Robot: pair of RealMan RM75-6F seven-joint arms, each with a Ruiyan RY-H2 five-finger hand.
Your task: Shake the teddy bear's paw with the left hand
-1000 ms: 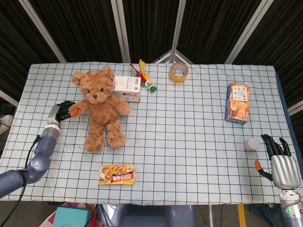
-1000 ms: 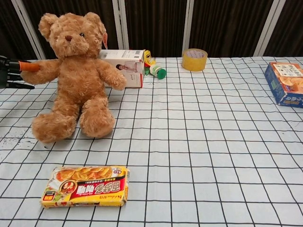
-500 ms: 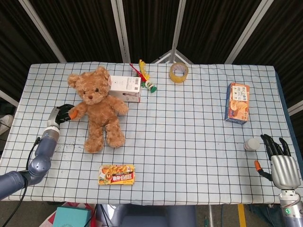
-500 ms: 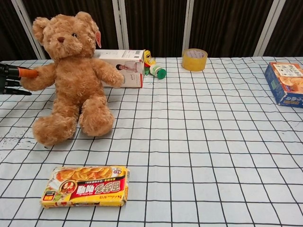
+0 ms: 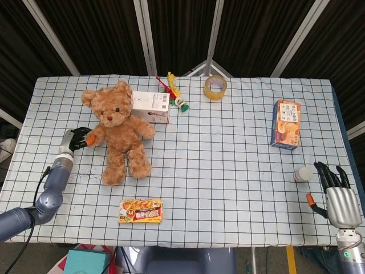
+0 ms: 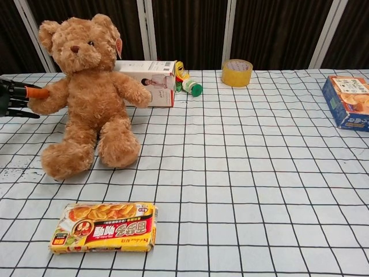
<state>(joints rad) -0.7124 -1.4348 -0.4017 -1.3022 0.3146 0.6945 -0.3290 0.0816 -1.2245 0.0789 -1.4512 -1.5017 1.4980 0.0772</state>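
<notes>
A brown teddy bear (image 5: 120, 128) (image 6: 86, 86) sits upright on the checked tablecloth at the left, its back near a white box. My left hand (image 5: 77, 140) (image 6: 14, 97) grips the bear's outstretched paw (image 5: 93, 137) (image 6: 45, 99), with an orange fingertip lying over the fur. My right hand (image 5: 337, 194) hovers above the table's near right corner, fingers spread, holding nothing. It does not appear in the chest view.
A white box (image 5: 151, 107) lies right behind the bear, with a small green bottle (image 5: 181, 104) beside it. A tape roll (image 5: 215, 87) sits at the back, an orange-blue carton (image 5: 286, 124) at right, a small white cup (image 5: 303, 173) by my right hand, a yellow snack pack (image 5: 140, 210) at the front.
The bear has shifted left and leaned toward my left hand, which has drawn the gripped paw down and back. The right hand has not moved.
</notes>
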